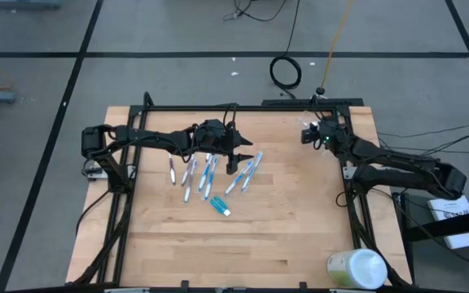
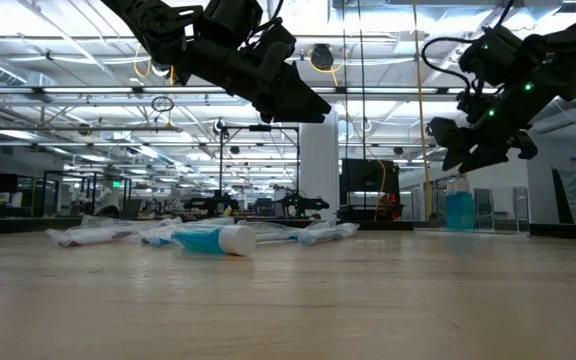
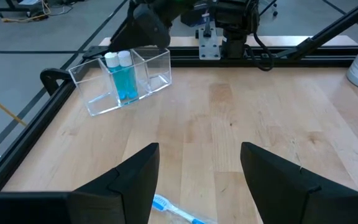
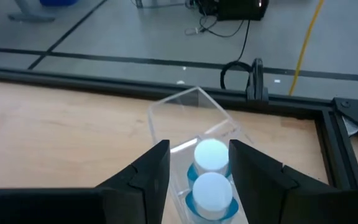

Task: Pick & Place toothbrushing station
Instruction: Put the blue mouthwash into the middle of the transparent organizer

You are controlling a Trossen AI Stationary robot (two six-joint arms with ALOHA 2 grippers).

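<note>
Clear plastic three-compartment holder (image 3: 122, 81) with two white-capped blue tubes (image 4: 211, 171) sits at far right bench (image 1: 300, 244) corner; right pincer (image 4: 199, 163) straddles tubes, jaws apart, not visibly touching. Closing could tip holder. Left pincer (image 3: 199, 177) open, empty, above blue-white toothbrushes (image 1: 210, 175); lone tube (image 1: 221, 207) could roll

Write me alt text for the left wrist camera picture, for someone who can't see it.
A clear plastic organizer holding two teal tubes with white caps stands near the far corner of a wooden table, with the right pincer above it. In front, the left pincer hangs open over a blue toothbrush.
</note>
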